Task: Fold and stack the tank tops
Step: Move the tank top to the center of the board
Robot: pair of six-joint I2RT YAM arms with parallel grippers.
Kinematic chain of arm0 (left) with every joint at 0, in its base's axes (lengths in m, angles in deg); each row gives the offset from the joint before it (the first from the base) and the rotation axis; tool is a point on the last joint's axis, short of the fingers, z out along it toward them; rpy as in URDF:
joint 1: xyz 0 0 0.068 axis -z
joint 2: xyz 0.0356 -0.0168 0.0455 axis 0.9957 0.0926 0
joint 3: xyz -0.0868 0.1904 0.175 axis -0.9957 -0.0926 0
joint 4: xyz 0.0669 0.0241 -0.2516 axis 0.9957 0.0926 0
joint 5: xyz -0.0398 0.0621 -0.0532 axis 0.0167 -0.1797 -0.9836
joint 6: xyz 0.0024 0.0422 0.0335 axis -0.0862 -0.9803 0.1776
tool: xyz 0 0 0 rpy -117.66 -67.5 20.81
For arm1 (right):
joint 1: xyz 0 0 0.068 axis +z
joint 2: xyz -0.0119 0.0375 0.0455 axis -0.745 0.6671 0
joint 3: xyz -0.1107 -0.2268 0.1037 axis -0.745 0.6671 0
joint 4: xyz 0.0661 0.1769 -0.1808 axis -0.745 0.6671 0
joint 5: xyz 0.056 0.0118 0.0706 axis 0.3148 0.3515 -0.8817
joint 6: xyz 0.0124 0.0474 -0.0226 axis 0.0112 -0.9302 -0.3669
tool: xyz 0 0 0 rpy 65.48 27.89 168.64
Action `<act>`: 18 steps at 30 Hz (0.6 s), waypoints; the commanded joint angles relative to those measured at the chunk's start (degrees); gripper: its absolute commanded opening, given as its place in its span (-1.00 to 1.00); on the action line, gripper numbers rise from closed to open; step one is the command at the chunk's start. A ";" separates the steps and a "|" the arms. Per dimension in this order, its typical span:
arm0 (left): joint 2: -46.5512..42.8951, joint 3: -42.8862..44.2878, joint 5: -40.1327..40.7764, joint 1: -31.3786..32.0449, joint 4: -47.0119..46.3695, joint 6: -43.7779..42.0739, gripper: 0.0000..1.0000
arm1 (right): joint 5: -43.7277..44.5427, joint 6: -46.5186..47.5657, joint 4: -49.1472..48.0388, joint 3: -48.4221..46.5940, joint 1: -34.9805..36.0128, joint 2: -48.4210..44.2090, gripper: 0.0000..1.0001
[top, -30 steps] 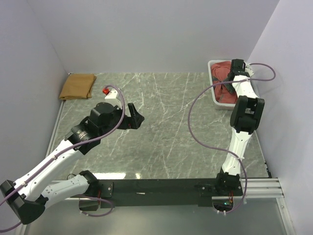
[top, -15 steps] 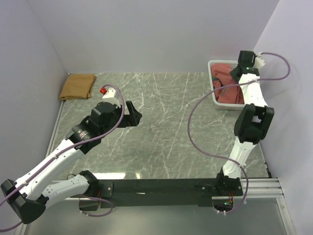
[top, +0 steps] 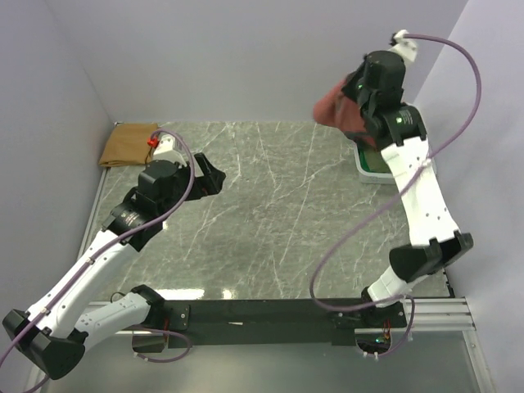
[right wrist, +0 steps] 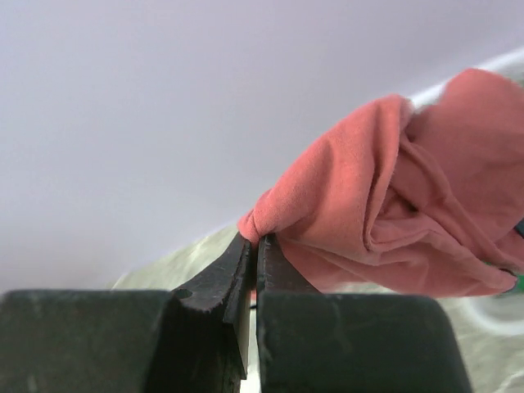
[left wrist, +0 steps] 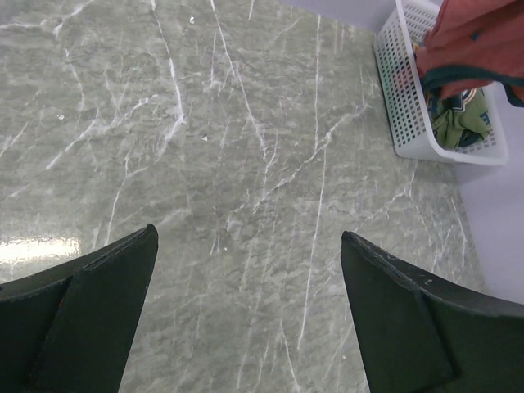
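Top external, grey marble table [top: 270, 213], lilac walls [top: 246, 57]

Your left arm [top: 98, 254] stretches from its near-left base toward the far left. The left gripper [left wrist: 250, 237] tilts downward, jaws spread wide and empty. Your right arm [top: 422, 196] stands tall at the far right, with the right gripper [right wrist: 255, 244] held high, jaws pinched tight on the red tank top [right wrist: 385, 188].
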 commanded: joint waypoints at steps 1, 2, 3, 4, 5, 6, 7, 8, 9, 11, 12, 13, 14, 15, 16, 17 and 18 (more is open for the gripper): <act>-1.37 3.06 -0.16 -0.65 -1.72 0.53 0.99 | 2.71 2.20 -0.58 -1.43 7.82 -7.89 -1.00; -1.81 3.07 -0.15 -0.92 -1.80 0.36 0.99 | 2.80 2.03 -0.76 -0.64 9.60 -8.95 -1.00; -2.07 3.07 0.02 -0.92 -1.89 0.44 0.99 | 2.63 2.03 -1.19 1.20 11.09 -11.14 -1.00; -2.25 3.24 0.28 -1.09 -1.63 0.62 0.99 | 2.28 1.68 -1.29 2.26 14.15 -12.12 -1.00; -2.77 3.24 0.46 -1.27 -1.62 0.88 0.99 | 2.10 1.41 -1.55 3.49 15.32 -13.17 -1.00; -3.04 3.07 0.55 -1.27 -1.71 1.14 0.99 | 1.40 1.24 -1.55 6.29 16.55 -15.10 -1.00; -3.65 2.98 0.46 -1.36 -1.97 1.41 0.99 | 1.05 0.02 -1.55 7.97 17.60 -16.25 -1.00; -3.92 2.72 0.37 -1.36 -2.24 2.02 0.99 | 0.26 -0.17 -2.16 10.25 18.13 -17.65 -1.00; -4.09 2.19 0.03 -1.36 -2.59 2.20 0.99 | -0.35 -0.43 -3.91 15.23 18.05 -20.45 -1.00; -4.01 1.57 -0.68 -1.36 -3.64 3.16 0.99 | 0.69 -1.31 -4.54 20.35 18.14 -22.93 -0.97; -3.66 1.05 -1.81 -1.36 -3.73 3.60 0.99 | 0.69 -1.66 -5.50 26.30 17.97 -24.94 -0.86; -3.31 0.61 -2.43 -1.36 -3.82 4.04 0.99 | -1.48 -1.84 -6.03 29.40 18.05 -25.83 -0.73; -2.61 -0.09 -3.14 -1.36 -4.78 4.92 0.99 | -1.76 -2.80 -6.03 32.30 18.05 -26.53 -0.46; -2.43 -2.10 -3.93 -1.36 -5.48 5.53 0.99 | -2.64 -3.33 -6.03 38.34 18.05 -27.93 -0.33; -1.82 -3.34 -5.41 -1.36 -6.27 6.15 0.99 | -3.34 -4.21 -6.64 41.62 18.05 -28.82 -0.10; -1.38 -4.48 -6.38 -1.45 -7.85 7.11 0.99 | -3.18 -4.56 -7.17 44.95 18.05 -29.78 -0.01; -0.50 -6.84 -8.05 -1.45 -8.91 7.64 0.99 | -2.65 -5.70 -7.87 51.17 18.05 -31.88 0.11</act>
